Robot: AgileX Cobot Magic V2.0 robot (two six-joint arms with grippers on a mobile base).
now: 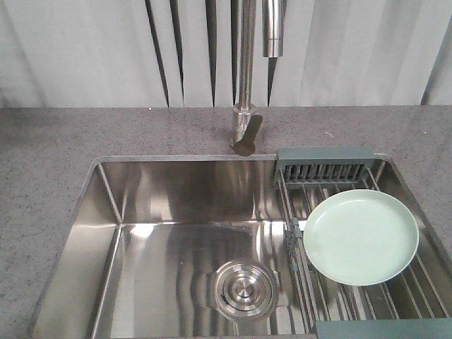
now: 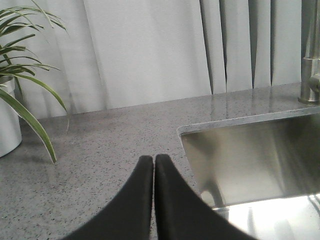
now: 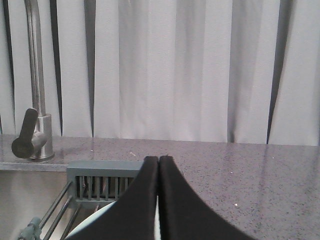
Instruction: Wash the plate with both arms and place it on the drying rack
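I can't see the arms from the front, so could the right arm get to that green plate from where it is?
Probably yes. The right gripper, fingers shut and empty, is held back from the plate, which lies uncovered on the drying rack. It would need to open first.

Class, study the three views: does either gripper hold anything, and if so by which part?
Nothing is held. The left gripper and right gripper are both shut on nothing; the plate lies flat on the drying rack, untouched.

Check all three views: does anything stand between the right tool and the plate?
Nothing visible does. The right tool is shut short of the plate, which lies on the drying rack; only the plate's rim shows below it.
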